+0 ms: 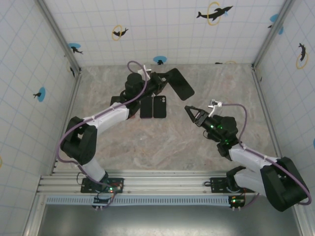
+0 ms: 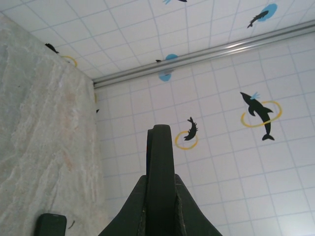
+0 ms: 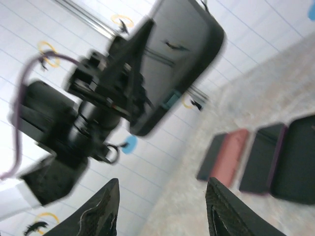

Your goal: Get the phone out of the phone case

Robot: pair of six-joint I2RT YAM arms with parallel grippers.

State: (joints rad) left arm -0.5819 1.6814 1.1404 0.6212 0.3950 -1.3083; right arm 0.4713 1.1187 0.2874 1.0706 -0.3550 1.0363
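Observation:
My left gripper (image 1: 165, 81) is shut on one end of a black phone case (image 1: 180, 83) and holds it tilted in the air above the back of the table. From the left wrist, the case (image 2: 161, 162) shows edge-on between the closed fingers. I cannot tell the phone apart from the case. The right wrist view shows the glossy flat face of the case (image 3: 182, 54), blurred, up ahead. My right gripper (image 1: 189, 110) hangs lower and to the right of the case, apart from it. Its fingers (image 3: 103, 206) stand open with nothing between them.
Two dark phones (image 1: 146, 106) (image 1: 160, 106) lie side by side on the marble table under the left arm. The right wrist view shows a row of flat items there, one of them pink (image 3: 231, 155). Tiled walls close the table on three sides.

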